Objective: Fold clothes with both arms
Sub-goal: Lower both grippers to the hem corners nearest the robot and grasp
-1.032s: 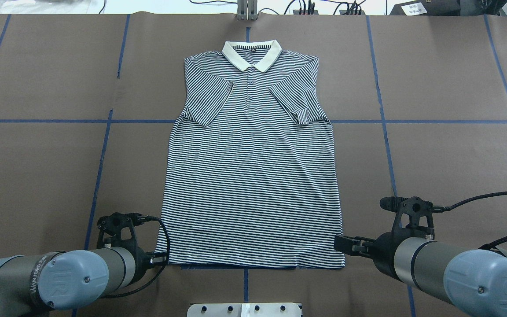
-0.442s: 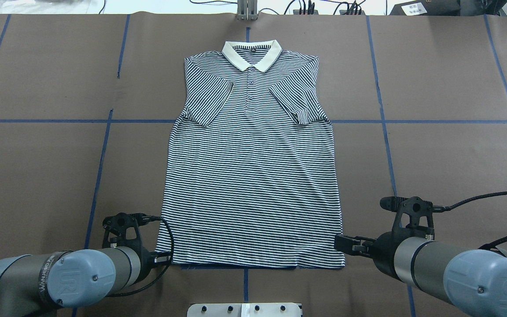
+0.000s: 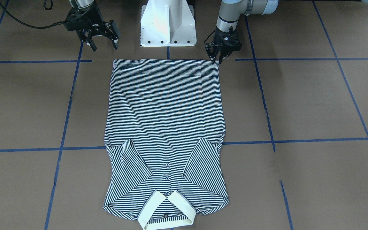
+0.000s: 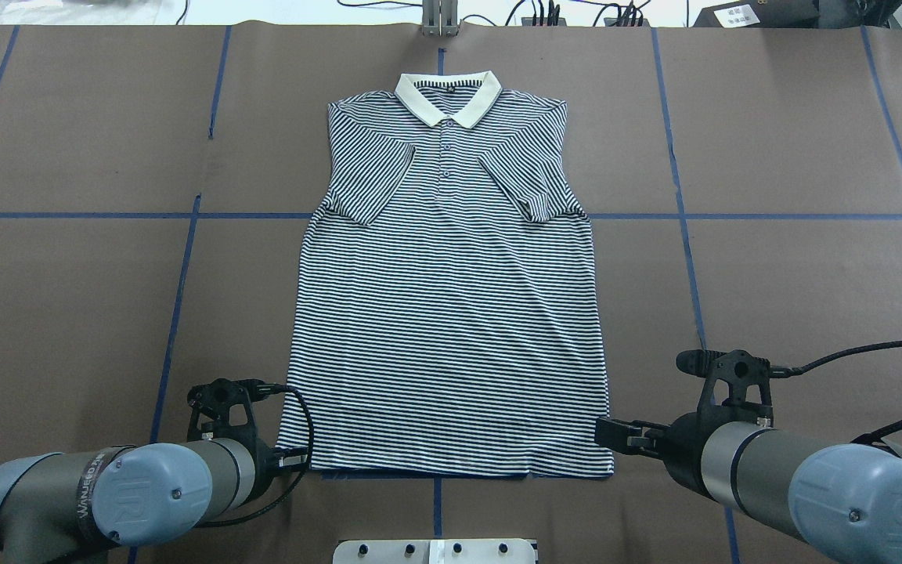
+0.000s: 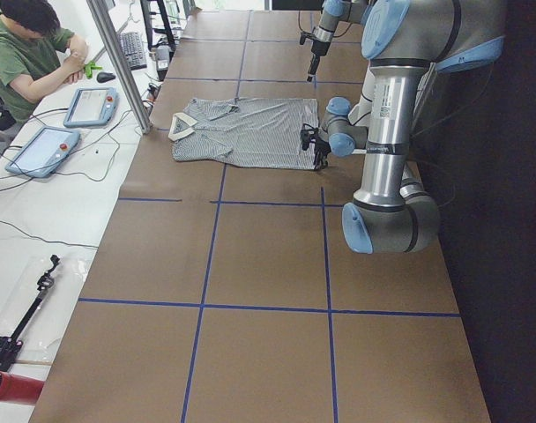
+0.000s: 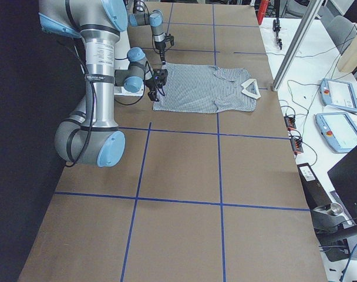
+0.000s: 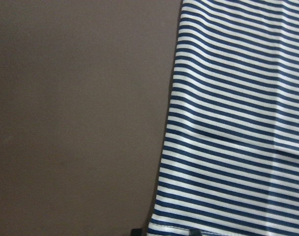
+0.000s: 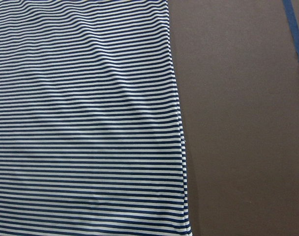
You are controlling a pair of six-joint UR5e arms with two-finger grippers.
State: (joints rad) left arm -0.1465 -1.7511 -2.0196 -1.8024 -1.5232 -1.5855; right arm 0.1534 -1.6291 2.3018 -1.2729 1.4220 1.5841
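Observation:
The striped polo shirt point(image 4: 447, 313) lies flat, face up, with its cream collar point(image 4: 448, 98) at the far side and both sleeves folded in over the chest. It also shows in the front view point(image 3: 164, 121). My left gripper point(image 4: 297, 458) is low at the near left hem corner. In the front view it point(image 3: 217, 60) points down at that corner. In the left wrist view, dark fingertips point(image 7: 194, 232) stand a little apart at the hem point(image 7: 238, 123). My right gripper point(image 3: 102, 44) is open and empty, just outside the near right hem corner point(image 4: 607, 470).
The brown table cover point(image 4: 67, 313) has blue tape lines point(image 4: 177, 298). The white pedestal base point(image 3: 168, 25) stands between the arms. A metal post point(image 4: 439, 19) is at the far edge. An operator point(image 5: 30, 53) sits with tablets beyond the table.
My left arm has slid a little to the right, closer to the left hem corner. The right arm and the shirt have not moved.

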